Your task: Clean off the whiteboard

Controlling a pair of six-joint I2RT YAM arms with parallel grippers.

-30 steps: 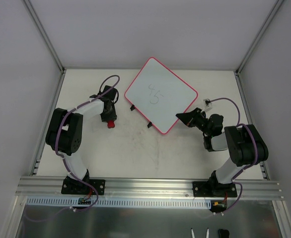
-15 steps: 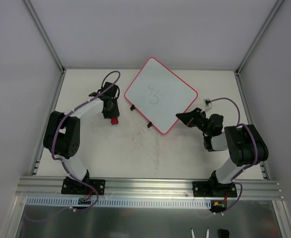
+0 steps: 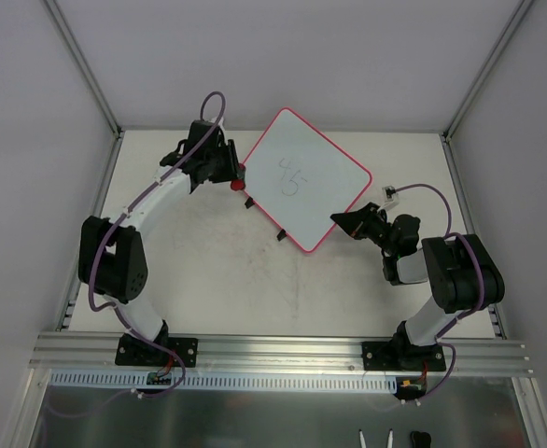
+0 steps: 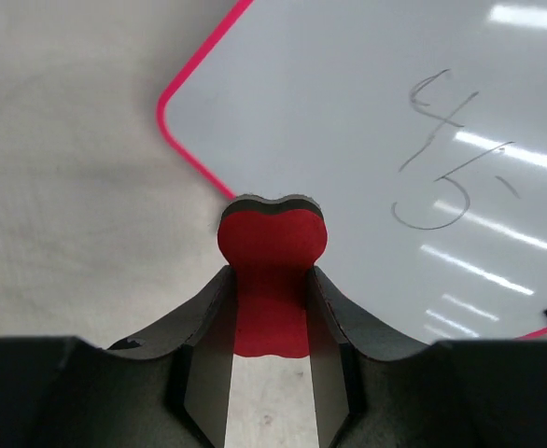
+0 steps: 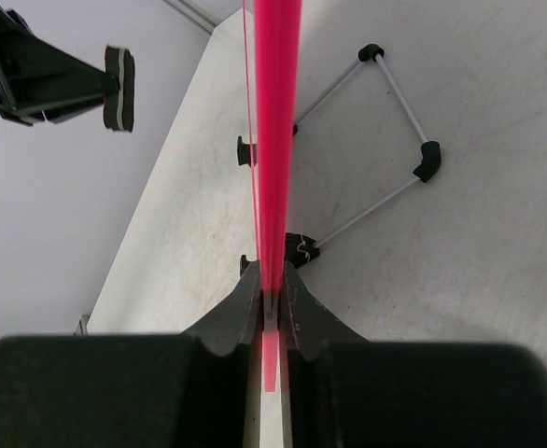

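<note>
You see one whiteboard (image 3: 301, 177), marked "45", sitting at the counter's (image 3: 255, 280) far middle. Your right tool (image 3: 339, 221) pinches its pink rim; your left tool (image 4: 271, 299) grips one red eraser (image 4: 272, 233) at its left corner.

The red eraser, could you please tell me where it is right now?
In the top view the eraser is gripped in the left hand, at the whiteboard's left corner.
</note>
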